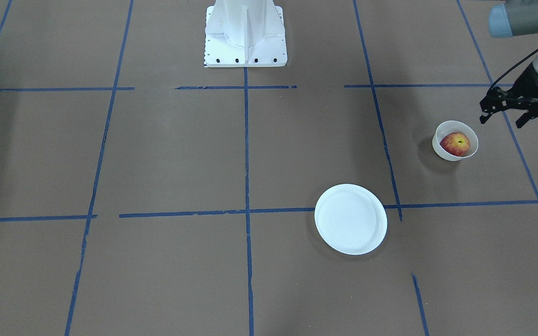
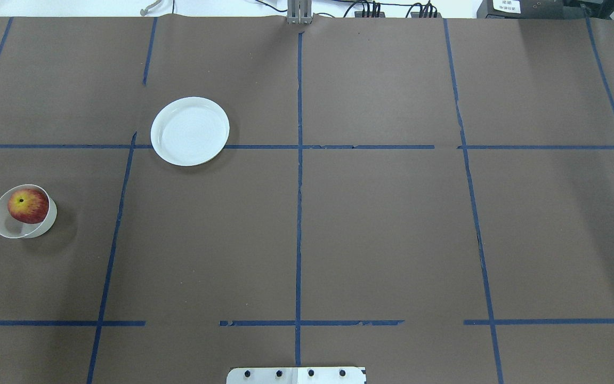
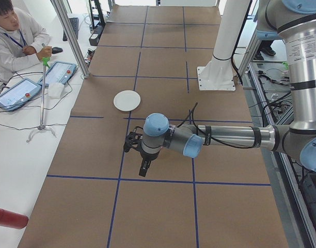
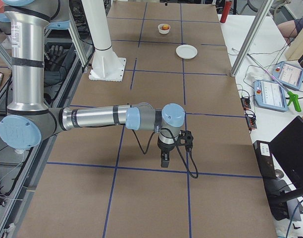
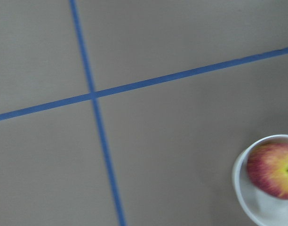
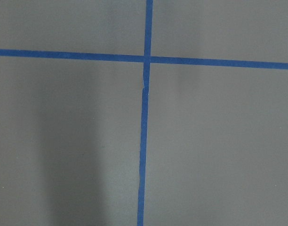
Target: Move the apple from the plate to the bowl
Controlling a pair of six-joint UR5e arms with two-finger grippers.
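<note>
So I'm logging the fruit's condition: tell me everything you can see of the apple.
The small round red apple has a yellow patch around its dark stem dimple, which faces upward. Its skin looks smooth, streaked, unbroken. It sits inside the small deep cream-white bowl, near the table's end on the robot's left, touching only the bowl. The open left tool hangs apart from it, beside the bowl.

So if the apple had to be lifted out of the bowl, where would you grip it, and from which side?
Come straight down from above and pinch the apple across its upper sides. The bowl wall surrounds its lower part, so a sideways approach looks blocked; only its top is exposed.
</note>
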